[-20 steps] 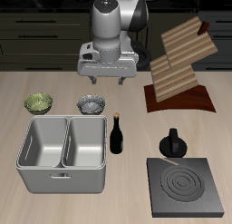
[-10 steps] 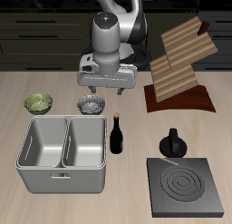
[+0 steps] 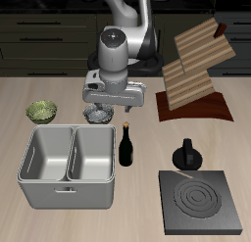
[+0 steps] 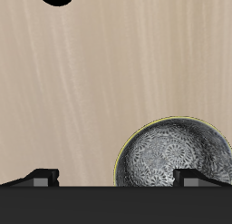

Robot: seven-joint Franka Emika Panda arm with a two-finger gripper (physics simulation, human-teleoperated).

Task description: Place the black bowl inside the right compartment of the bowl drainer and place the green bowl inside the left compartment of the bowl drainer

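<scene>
Two bowls sit behind the bowl drainer (image 3: 67,166): the gripper (image 3: 108,107), fingers spread, hovers above the black bowl (image 4: 174,160); the green bowl (image 3: 41,111) lies apart.

Kitchen, rendered in simulation. Dark cabinet fronts (image 3: 39,35) with drawer lines run behind pale wood-grain table (image 3: 59,217). Black stove plate (image 3: 202,202) with spiral burner near table's front edge, black moka pot (image 3: 186,154) just behind it. Dark wine bottle (image 3: 125,146) upright beside grey double-well bowl drainer (image 3: 67,163). Wooden wine rack (image 3: 194,70) farther back. Small green bowl (image 3: 41,111) behind drainer.
</scene>
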